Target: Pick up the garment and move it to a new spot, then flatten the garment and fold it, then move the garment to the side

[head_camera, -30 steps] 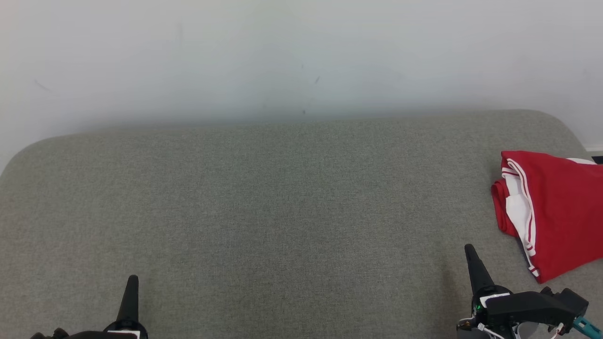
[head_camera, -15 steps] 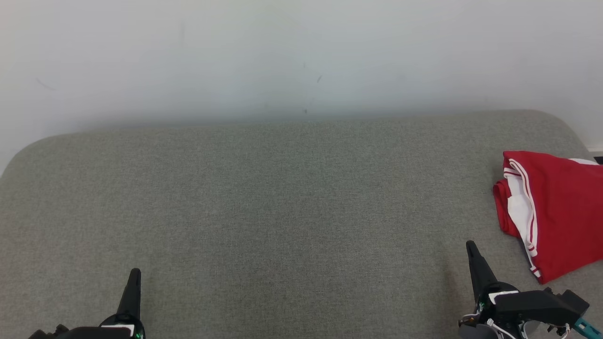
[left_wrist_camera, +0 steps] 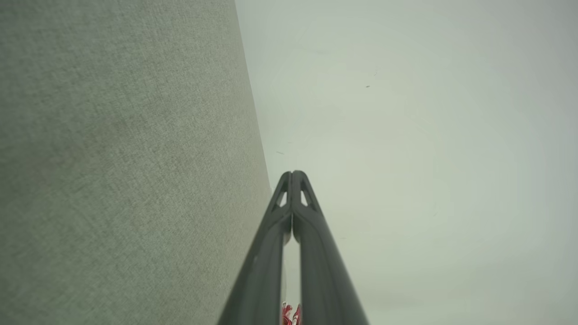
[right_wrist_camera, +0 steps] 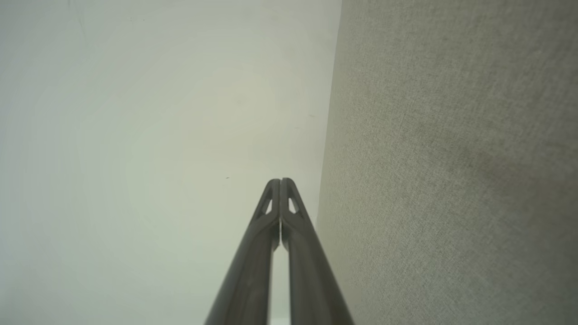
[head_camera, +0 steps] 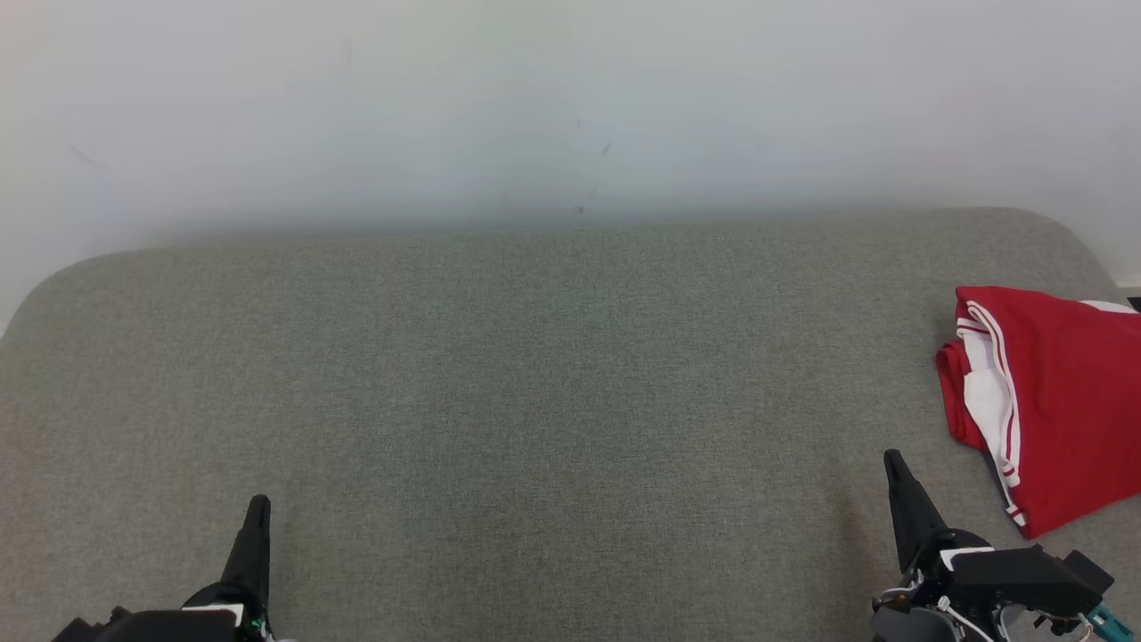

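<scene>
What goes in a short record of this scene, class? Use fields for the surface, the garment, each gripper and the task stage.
Surface: grey fabric cushion against a pale wall
Garment: red with white trim, lying in layers at the cushion's right end, partly cut off by the picture edge
Left gripper: fingers pressed together, holding nothing, low at the near left
Right gripper: fingers pressed together, holding nothing, near the garment but apart from it
Task stage: garment appears folded and set to the side

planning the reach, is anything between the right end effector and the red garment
Nothing: in the head view, bare grey fabric surface runs from the right end effector to the garment.
</scene>
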